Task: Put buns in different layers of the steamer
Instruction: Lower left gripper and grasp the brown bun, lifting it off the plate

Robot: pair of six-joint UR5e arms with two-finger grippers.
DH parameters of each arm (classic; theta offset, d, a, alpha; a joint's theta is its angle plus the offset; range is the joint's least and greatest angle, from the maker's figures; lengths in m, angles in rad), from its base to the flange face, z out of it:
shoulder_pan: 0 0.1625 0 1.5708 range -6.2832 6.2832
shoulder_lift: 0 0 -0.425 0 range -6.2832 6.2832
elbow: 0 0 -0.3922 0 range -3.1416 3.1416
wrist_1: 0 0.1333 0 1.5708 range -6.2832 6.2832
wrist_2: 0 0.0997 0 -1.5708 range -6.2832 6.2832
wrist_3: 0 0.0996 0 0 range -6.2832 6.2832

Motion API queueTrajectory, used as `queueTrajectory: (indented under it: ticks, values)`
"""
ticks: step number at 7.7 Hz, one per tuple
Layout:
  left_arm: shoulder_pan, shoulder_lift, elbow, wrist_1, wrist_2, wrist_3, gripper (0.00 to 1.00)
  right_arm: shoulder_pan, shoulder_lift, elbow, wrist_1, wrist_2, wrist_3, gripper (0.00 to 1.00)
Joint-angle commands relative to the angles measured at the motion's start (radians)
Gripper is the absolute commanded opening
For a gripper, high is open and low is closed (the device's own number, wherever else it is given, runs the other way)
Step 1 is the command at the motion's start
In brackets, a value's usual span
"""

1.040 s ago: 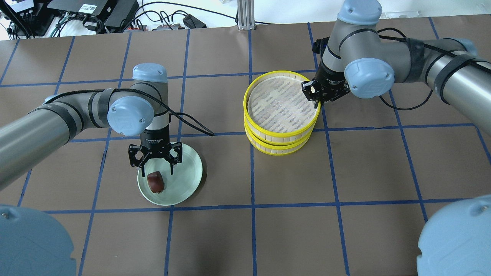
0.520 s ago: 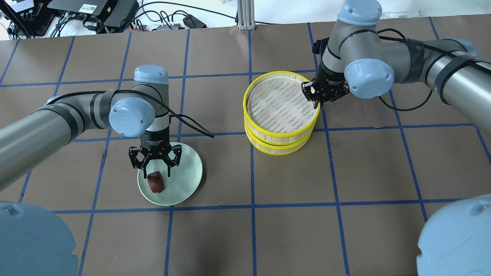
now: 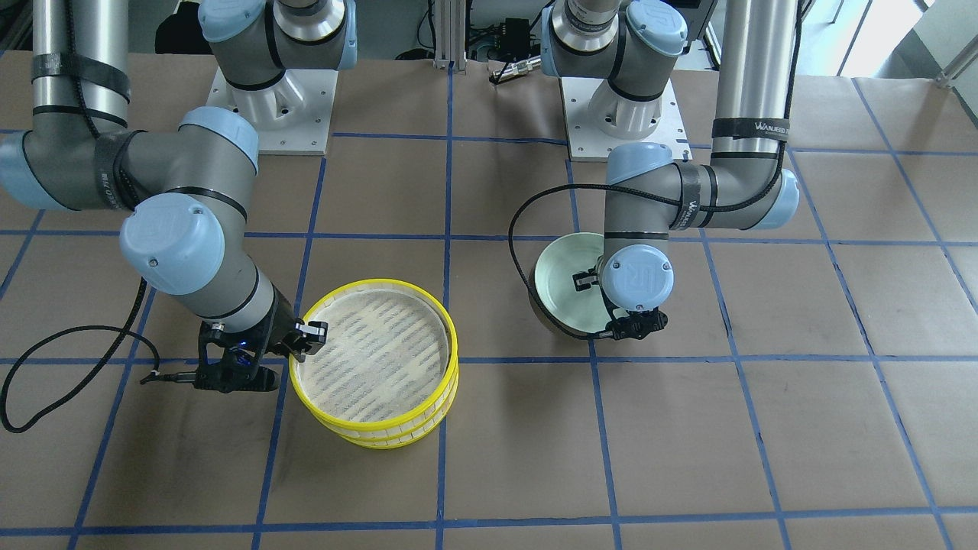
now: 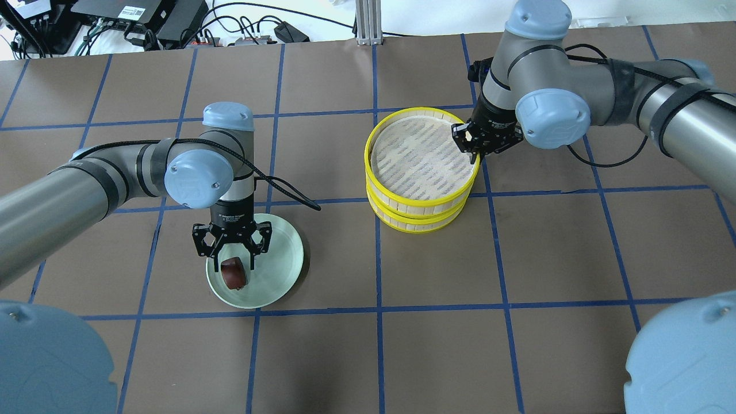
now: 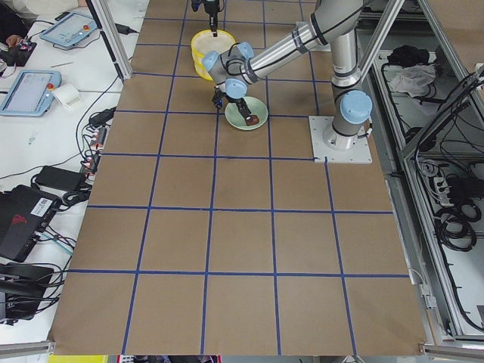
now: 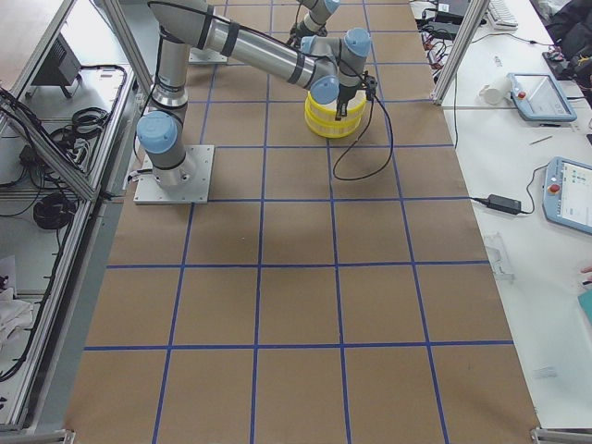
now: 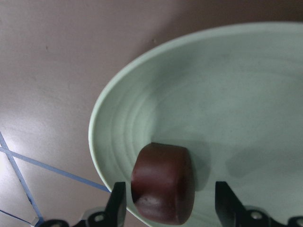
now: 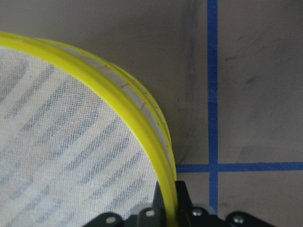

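Left gripper, spread, straddled the brown bun on the plate; right gripper pinched the bare top layer; I saw no bun placed.

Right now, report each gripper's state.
Left gripper: open, straddling the reddish-brown bun on the green plate.
Right gripper: shut on the top steamer layer, at its yellow rim.
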State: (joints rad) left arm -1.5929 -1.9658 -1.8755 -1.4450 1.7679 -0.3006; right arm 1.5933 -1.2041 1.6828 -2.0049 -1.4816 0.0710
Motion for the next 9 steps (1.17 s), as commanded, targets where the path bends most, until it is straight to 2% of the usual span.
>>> queueTrajectory:
  ticks: [1, 2, 3, 5, 7, 8, 9]
  values:
    - [-0.001, -0.001, -0.004, 0.001, -0.007, -0.002, 0.67, -0.001, 0.001, 0.008, 0.000, 0.004, 0.003, 0.00]
    - [0.001, -0.002, -0.004, 0.006, -0.010, -0.002, 0.46, -0.001, 0.001, 0.009, 0.000, 0.004, 0.004, 0.00]
    - [0.001, -0.002, -0.001, 0.006, -0.010, -0.002, 0.33, -0.001, 0.001, 0.009, -0.002, 0.004, 0.004, 0.01]
    - [-0.001, 0.001, 0.009, 0.008, -0.011, -0.002, 0.13, -0.001, 0.001, 0.009, -0.002, 0.007, 0.004, 0.06]
    - [-0.002, 0.019, 0.041, 0.014, -0.021, 0.000, 0.13, -0.001, 0.001, 0.009, -0.002, 0.007, 0.006, 0.09]
    - [-0.004, 0.034, 0.089, 0.009, -0.045, 0.000, 0.13, -0.001, 0.001, 0.009, -0.002, 0.007, 0.006, 0.13]
    - [-0.004, 0.054, 0.128, -0.001, -0.044, 0.001, 0.13, -0.001, 0.001, 0.009, -0.002, 0.007, 0.006, 0.20]
